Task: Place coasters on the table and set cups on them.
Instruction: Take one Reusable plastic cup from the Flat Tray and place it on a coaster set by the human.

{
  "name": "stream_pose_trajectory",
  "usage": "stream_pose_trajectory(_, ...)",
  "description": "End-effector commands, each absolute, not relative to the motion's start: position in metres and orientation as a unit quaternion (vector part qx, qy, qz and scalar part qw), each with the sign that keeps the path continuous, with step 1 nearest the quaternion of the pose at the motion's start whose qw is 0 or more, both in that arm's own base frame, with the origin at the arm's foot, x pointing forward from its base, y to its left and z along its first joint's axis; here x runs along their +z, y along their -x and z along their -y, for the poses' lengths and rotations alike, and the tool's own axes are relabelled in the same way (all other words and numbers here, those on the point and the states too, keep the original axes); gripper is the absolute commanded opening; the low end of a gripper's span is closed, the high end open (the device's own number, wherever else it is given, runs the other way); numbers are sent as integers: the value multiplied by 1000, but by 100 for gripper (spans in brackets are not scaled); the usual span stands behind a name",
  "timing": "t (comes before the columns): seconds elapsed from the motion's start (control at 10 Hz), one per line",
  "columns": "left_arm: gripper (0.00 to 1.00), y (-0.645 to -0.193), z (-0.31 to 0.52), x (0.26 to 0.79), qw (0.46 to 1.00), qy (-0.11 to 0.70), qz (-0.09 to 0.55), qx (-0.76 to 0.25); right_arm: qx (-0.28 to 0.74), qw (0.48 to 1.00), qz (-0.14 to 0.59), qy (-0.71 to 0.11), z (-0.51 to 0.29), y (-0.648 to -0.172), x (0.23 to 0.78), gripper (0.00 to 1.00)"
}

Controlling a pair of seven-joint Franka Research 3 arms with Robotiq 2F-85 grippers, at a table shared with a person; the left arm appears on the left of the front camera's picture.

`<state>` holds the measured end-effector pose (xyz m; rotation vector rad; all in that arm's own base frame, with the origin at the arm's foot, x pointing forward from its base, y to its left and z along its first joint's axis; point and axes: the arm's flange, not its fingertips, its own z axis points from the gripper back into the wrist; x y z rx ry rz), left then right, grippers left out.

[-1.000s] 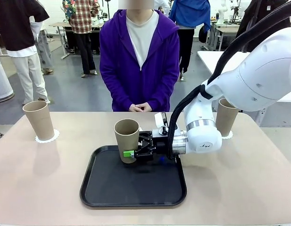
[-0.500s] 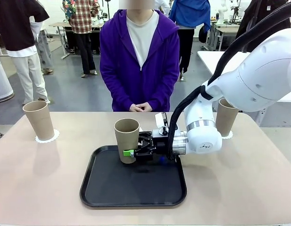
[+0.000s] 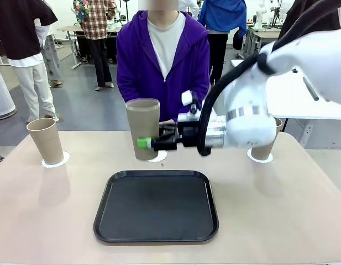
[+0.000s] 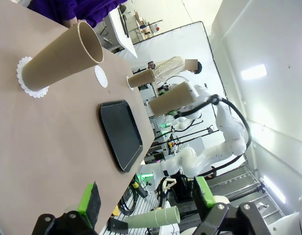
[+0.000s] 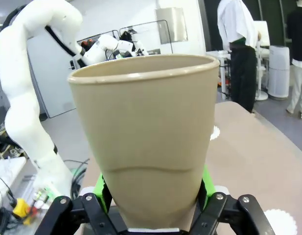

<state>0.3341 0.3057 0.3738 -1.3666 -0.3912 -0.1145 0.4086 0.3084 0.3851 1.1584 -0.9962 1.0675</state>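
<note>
Taking the black tray [image 3: 156,205] as landmark, a cup [image 3: 45,141] stands far to its left on a doily [image 3: 55,160] at the counter's [image 3: 43,215] left edge. Just beyond the tray's far rim lies a bare doily [image 3: 158,157], and above it hangs the held cup [image 3: 143,128], upright and clear of the counter. The right end effector [image 3: 146,143] reaches in sideways from the right, its green pads closed on that cup's lower wall. Farther right, past the arm, a third cup [image 3: 266,144] sits on its own doily [image 3: 261,158].

In the left wrist view the left end effector [image 4: 148,198] hangs spread wide and holds nothing, well away from the tray.

The step in hand appears to be seating the last cup on the middle doily. The next move likely calls for a straight descent with the base centred on the paper, then a release without dragging the light doily aside.

No brand, label or legible writing shows on the cups, tray or arms.
</note>
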Motion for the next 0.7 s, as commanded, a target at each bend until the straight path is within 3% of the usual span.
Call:
stream_pose_trajectory(0.0, 100, -333, -307, 376, 757, 626, 181, -53, 469, 619, 406, -483, -309, -406, 418, 24)
stream_pose_trajectory(0.5, 100, -333, -307, 376, 757, 626, 181, -53, 465, 610, 423, -482, -308, -400, 434, 24)
stream_pose_trajectory(0.6, 100, -333, -307, 376, 757, 626, 181, -53, 469, 609, 424, -478, -307, -399, 436, 83)
